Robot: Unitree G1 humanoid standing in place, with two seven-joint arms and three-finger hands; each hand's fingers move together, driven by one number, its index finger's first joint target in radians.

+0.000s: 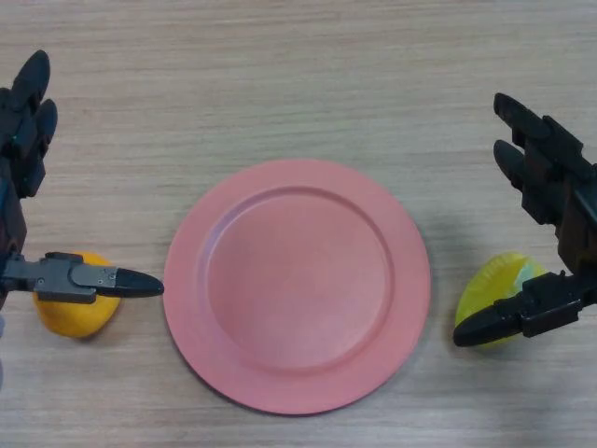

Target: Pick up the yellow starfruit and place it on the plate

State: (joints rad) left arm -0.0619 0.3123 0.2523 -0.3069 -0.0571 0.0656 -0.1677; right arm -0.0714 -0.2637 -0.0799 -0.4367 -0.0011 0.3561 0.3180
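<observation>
The yellow starfruit (499, 287) lies on the wooden table (298, 75) just to the right of the pink plate (297, 285), near its rim but not on it, partly under the thumb of the right hand (550, 201). That hand hangs above and beside the fruit with its fingers straight and spread, grasping nothing. On the other side of the plate an orange-yellow fruit (76, 313) sits just off the rim, with the left hand (26, 140) over it, also released, thumb stretched across the fruit's top. The main risk is confusion: two yellowish fruits flank the plate, and closing the left hand would lift the wrong one. On the right, the starfruit looks ridged and smooth, so a pinch set off-centre could squirt it away across the table or against the plate.
</observation>
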